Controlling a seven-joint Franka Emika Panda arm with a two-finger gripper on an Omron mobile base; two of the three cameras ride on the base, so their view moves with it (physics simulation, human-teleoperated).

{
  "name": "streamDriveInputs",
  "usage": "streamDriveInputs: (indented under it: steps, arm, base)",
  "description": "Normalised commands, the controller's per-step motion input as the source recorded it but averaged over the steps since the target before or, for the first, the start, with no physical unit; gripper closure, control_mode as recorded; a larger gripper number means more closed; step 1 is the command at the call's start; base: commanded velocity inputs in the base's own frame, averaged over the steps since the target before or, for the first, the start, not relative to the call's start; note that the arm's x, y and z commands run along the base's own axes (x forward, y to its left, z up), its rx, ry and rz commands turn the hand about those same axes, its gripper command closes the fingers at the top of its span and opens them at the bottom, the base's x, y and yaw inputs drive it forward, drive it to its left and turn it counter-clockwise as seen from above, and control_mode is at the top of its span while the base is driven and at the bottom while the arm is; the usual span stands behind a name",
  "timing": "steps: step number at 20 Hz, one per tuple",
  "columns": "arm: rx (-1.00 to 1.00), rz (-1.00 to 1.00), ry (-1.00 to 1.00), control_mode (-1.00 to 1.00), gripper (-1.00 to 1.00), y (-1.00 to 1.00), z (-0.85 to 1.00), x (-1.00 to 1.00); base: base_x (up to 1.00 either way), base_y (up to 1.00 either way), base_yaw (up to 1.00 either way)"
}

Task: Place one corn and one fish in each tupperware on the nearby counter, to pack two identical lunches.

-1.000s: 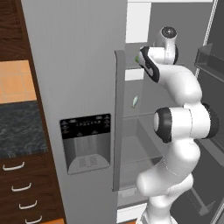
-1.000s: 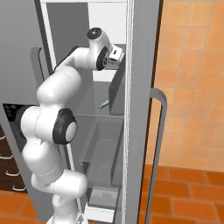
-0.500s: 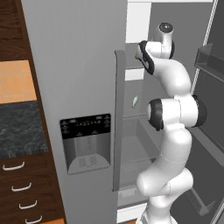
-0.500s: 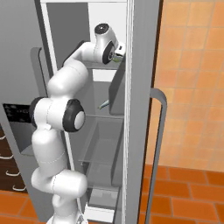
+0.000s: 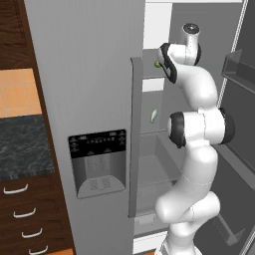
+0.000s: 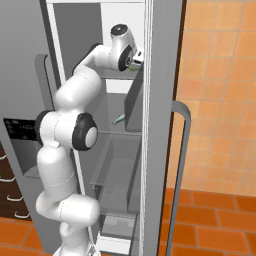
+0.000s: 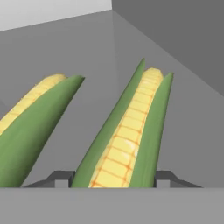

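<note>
Two corn cobs lie side by side on an upper fridge shelf. In the hand view the right corn (image 7: 131, 131) runs up between my fingertips (image 7: 164, 178), which press against its green husk on both sides. The other corn (image 7: 35, 118) lies to its left, apart from the fingers. My gripper (image 5: 162, 62) is reached into the open fridge at that shelf, also seen from the right (image 6: 136, 62). One slim fish (image 5: 154, 115) lies on the shelf below, seen as well in the right base view (image 6: 119, 120). The counter (image 5: 22, 144) is at the left. The tupperware is out of view.
The closed left fridge door (image 5: 84, 99), with its dispenser panel (image 5: 97, 162), stands close beside the arm. The open right door (image 6: 162, 125) with a long handle (image 6: 182, 165) flanks the other side. Clear drawers (image 6: 117, 165) sit lower in the fridge. Brown cabinet drawers (image 5: 20, 214) are under the counter.
The hand has pushed further in over the upper shelf. The jaws have narrowed from wide open until they meet the sides of the right corn.
</note>
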Motion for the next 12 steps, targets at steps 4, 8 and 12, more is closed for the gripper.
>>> streamDriveInputs:
  steps: [4, 8, 12]
  arm:
    - [0.00, 0.01, 0.00, -1.00, 1.00, 0.14, 0.00, -0.88]
    - [-0.02, 0.00, 0.00, -1.00, 1.00, 0.28, 0.00, -1.00]
    - [-0.06, 0.00, -0.06, -1.00, 1.00, 0.57, 0.00, -1.00]
  base:
    - [0.00, 0.00, 0.00]
    - [0.00, 0.00, 0.00]
    - [0.00, 0.00, 0.00]
